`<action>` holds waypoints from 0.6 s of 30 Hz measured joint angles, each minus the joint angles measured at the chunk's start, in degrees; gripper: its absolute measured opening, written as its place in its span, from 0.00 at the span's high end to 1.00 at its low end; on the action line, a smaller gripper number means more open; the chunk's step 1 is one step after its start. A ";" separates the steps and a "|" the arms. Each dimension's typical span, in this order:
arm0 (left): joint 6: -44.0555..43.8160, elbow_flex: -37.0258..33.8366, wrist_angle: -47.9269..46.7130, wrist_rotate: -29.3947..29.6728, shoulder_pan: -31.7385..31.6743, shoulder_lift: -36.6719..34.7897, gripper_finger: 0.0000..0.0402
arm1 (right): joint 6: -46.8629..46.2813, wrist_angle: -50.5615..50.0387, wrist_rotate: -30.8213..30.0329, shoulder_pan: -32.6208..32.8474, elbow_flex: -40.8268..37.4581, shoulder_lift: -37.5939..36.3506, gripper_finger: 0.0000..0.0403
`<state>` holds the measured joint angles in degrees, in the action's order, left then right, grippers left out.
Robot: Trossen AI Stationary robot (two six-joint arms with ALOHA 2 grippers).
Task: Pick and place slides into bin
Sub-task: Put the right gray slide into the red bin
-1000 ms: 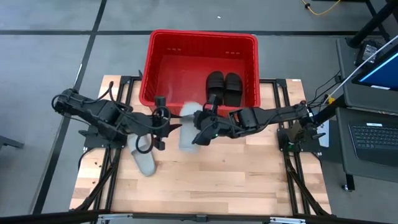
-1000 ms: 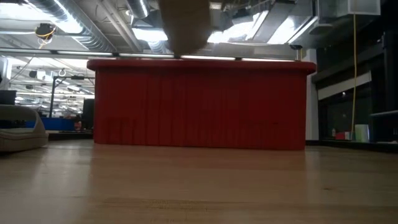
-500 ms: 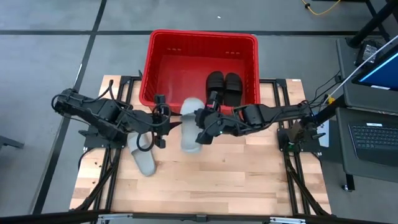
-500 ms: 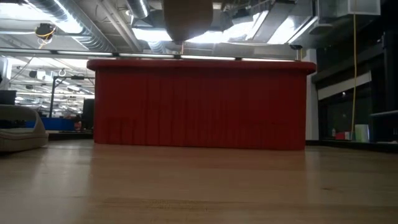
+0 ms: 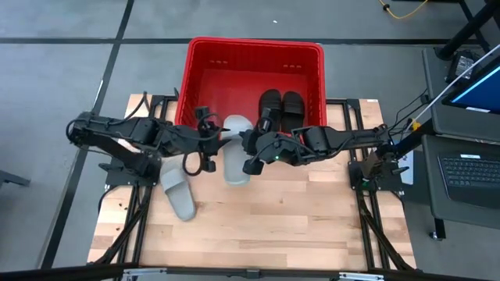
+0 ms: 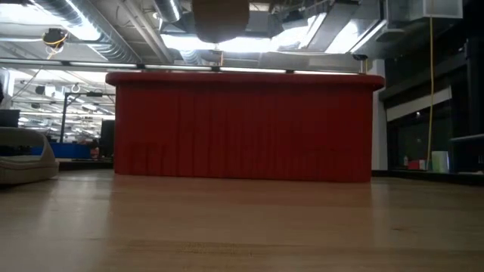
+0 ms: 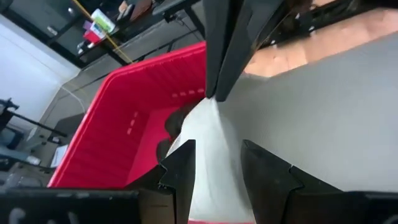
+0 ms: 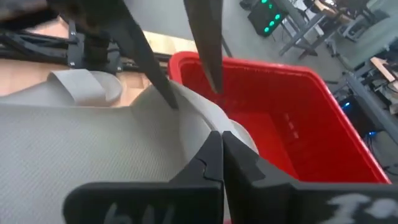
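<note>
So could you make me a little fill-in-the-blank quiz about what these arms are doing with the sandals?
1. The red bin already holds two ____ slides.
2. The right end effector is shut on a light ____ slide.
3. Another grey slide lies on the ____ table.
4. The left end effector is ____.

Missing words: black; grey; wooden; open

Overhead lighting was even and bright in the high view, casting soft shadows on the table. In the low view, ceiling lights produced glare. Both wrist views showed near objects fairly sharp and in focus.
</note>
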<state>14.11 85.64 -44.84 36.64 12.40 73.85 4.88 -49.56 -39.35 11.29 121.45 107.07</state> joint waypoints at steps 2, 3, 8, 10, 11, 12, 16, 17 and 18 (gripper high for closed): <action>0.27 -0.01 0.04 -0.33 -0.69 0.82 0.69 | 0.65 0.94 0.00 -0.03 0.00 0.00 1.00; 0.92 -0.01 0.00 -0.34 -0.96 1.28 0.69 | 1.18 1.40 -0.03 -0.04 0.00 0.00 1.00; 5.35 -0.01 0.10 2.75 -1.75 3.55 0.69 | 1.92 1.58 -0.18 -0.11 -0.07 0.02 1.00; 6.63 -0.01 0.08 4.75 -1.92 4.14 0.69 | 1.80 1.20 -0.24 -0.13 -0.07 0.02 1.00; 7.25 -0.04 0.02 5.59 -1.90 4.25 0.69 | 1.78 1.22 -0.23 -0.11 -0.07 0.02 1.00; 7.76 -0.04 0.03 6.06 -1.92 4.25 0.69 | 1.67 1.26 -0.16 -0.07 -0.07 0.02 1.00; 8.13 -0.06 0.50 6.34 -1.92 3.99 0.69 | 1.67 1.43 -0.02 -0.04 -0.07 0.02 1.00; 8.13 -0.06 0.80 6.42 -1.92 3.95 0.69 | 1.67 1.42 -0.02 -0.04 -0.07 0.02 1.00; 8.13 -0.06 1.20 6.60 -1.92 3.88 0.69 | 1.67 1.44 -0.02 -0.04 -0.07 0.02 1.00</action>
<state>22.24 85.58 -43.64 43.24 10.48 77.73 6.55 -48.12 -39.38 11.25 121.38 107.09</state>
